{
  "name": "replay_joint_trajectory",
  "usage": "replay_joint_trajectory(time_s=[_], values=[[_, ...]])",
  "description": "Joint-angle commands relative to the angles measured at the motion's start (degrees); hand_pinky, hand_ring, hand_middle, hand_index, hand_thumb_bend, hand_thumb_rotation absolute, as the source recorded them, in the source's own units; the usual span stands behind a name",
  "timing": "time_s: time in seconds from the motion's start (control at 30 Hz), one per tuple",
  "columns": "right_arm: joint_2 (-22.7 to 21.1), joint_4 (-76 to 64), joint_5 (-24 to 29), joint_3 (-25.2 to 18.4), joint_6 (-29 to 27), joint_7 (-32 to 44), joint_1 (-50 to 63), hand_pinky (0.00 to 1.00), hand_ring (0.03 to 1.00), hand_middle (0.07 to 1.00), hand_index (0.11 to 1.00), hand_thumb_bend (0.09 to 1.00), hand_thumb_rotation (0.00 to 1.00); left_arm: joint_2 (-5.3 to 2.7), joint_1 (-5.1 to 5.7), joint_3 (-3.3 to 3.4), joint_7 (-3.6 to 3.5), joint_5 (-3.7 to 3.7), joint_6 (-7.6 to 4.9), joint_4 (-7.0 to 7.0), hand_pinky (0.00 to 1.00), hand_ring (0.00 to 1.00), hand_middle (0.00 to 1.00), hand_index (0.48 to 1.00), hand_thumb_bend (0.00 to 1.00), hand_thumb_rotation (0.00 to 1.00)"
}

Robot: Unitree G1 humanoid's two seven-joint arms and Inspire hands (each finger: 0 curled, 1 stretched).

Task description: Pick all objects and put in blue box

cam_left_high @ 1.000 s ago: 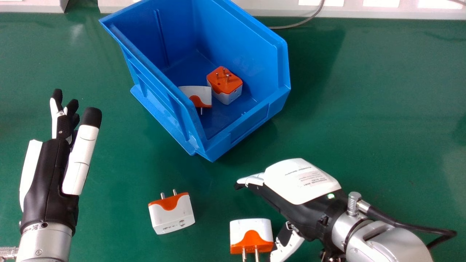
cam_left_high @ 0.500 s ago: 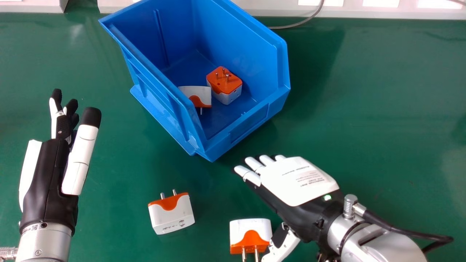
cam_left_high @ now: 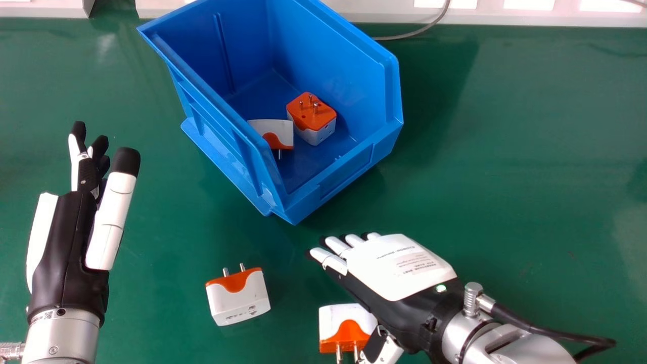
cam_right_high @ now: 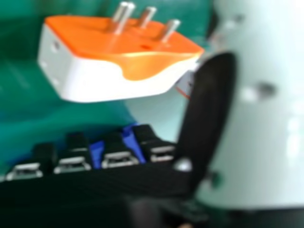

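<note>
The right hand (cam_left_high: 399, 268) has its fingers (cam_left_high: 332, 260) straight and its thumb (cam_left_high: 388, 349) held apart from them, clamped on nothing. Beside the palm, on the thumb side, the nearer adapter (cam_left_high: 338, 323) sits on the green table (cam_left_high: 530, 192); the hand covers part of its right side, and the prongs (cam_left_high: 339, 352) run down towards the head view's lower edge. Whether thumb and adapter touch cannot be told; in the right hand view the dark thumb overlaps one end of it, and a pale shape behind is hard to make out. The thumb is cut off at the head view's bottom edge. Left of the hand, well apart, lies another loose adapter (cam_left_high: 237, 296). Beyond the fingertips stands the blue box (cam_left_high: 349, 169), holding an orange-topped adapter (cam_left_high: 311, 119) and a white-faced adapter (cam_left_high: 278, 131) partly hidden by the near wall. The left hand (cam_left_high: 65, 242), at the head view's left, is spread, some fingers overlapping.
</note>
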Motion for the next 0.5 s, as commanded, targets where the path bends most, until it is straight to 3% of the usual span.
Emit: replay_joint_trajectory(time_s=[0.0,0.27,0.47], values=[[0.70,-2.34,-0.89,0.45,0.08,0.41,0.03,0.93,0.948,0.977,0.952,0.838,0.33,0.24,-0.43,-0.10,0.16,0.09,-0.59,-1.48,1.00,1.00,1.00,1.000,0.88,0.99],[1.32,-3.57,-0.59,0.64,0.65,2.50,-0.20,0.94,0.943,0.979,0.945,0.864,0.36,0.35,-1.20,-0.15,0.31,0.58,-1.09,-0.41,1.00,1.00,1.00,1.000,0.87,0.99],[1.79,-2.29,-0.30,1.01,-0.15,1.43,-0.69,0.94,0.940,0.976,0.942,0.871,0.45,0.34,-1.37,-0.18,0.43,1.44,-1.57,-0.06,1.00,1.00,1.00,1.000,0.85,1.00]])
